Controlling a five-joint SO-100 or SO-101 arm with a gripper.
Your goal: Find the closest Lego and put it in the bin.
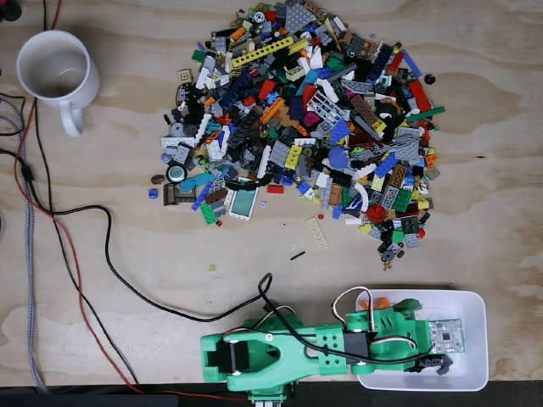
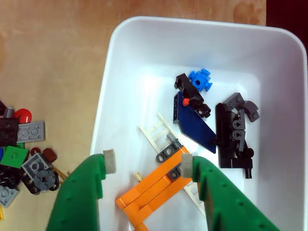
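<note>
The green claw stands partly open, its two padded fingertips apart and gripping nothing. It hangs over the near end of the bin, a shallow white tray. One fingertip sits above the tray's rim; the other sits inside it, just over the orange Lego piece.

The orange piece lies flat on the tray floor between and slightly below the fingertips. It touches the right fingertip's pad or sits just under it; which one cannot be told. Judged from this placement, the piece is delivered and the drop step is complete.

Ahead of the claw, farther into the tray:
- a white ladder part, partly under the orange piece;
- a dark blue sloped plate;
- a small blue round-studded piece;
- a black and grey assembly, to the right.

Outside the tray, left of the claw in the wrist view, a few loose bricks lie on the plywood table.

In the fixed view the arm reaches along the table's near edge into the bin. The main Lego pile lies well apart beyond it. A white mug stands at the far corner, clear of the work.

Next action, as a judgement: raise the claw, let it close, and return toward the pile's nearest edge.
</note>
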